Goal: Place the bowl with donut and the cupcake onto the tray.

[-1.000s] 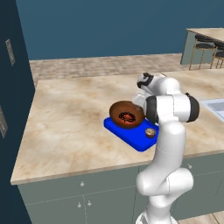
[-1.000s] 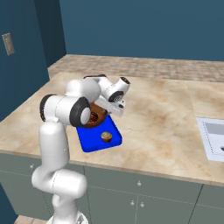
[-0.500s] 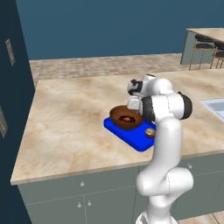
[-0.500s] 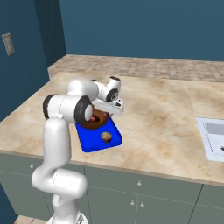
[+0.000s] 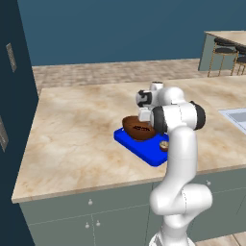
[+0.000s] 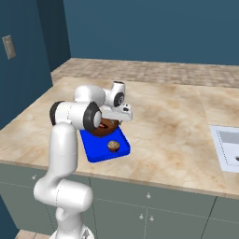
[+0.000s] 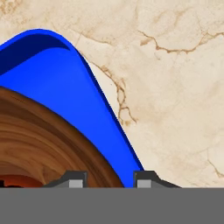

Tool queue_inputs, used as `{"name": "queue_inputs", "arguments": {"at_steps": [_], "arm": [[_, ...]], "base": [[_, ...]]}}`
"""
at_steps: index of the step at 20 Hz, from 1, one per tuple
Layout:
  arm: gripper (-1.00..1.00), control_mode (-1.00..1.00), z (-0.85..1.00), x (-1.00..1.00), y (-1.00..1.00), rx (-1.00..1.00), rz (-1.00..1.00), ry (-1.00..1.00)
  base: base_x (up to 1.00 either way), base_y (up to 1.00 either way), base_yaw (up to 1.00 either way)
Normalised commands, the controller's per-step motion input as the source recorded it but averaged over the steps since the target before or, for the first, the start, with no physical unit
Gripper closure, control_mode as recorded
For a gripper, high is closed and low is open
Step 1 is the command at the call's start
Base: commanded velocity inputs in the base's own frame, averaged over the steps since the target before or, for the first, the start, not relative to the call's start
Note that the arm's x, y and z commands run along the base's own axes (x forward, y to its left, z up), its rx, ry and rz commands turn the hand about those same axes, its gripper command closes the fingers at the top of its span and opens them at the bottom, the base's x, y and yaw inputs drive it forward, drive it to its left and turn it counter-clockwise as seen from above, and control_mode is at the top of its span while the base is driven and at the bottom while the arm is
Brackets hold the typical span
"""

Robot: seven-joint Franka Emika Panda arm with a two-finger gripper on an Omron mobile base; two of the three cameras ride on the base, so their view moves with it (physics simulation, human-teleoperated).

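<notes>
The bowl [image 5: 138, 129] with the donut [image 5: 140, 128] and the cupcake [image 6: 113, 146] are seen on the tray [image 6: 98, 148], the fingers [image 7: 78, 179] slightly parted astride the bowl's rim.

**Bowl and cupcake on the blue tray**

The bowl [image 5: 138, 129] sits on the far end of the tray [image 5: 139, 146], a donut [image 5: 140, 128] inside it. The cupcake [image 5: 164, 145] stands at the tray's near right corner. The white arm [image 5: 176, 144] bends over them on the marbled counter [image 5: 77, 134].
</notes>
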Motion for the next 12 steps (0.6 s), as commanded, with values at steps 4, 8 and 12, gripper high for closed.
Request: {"name": "queue_inputs", "arguments": {"at_steps": [4,8,12], "arm": [[-1.0,-1.0,0.2,0.0,0.0,0.0,0.0,-0.01],[-1.0,-1.0,0.26,0.0,0.0,0.0,0.0,0.0],[-1.0,-1.0,0.43,-0.04,0.0,0.0,0.0,-0.02]], "base": [[0.0,0.0,0.0],[0.0,0.0,0.0],[0.0,0.0,0.0]]}}
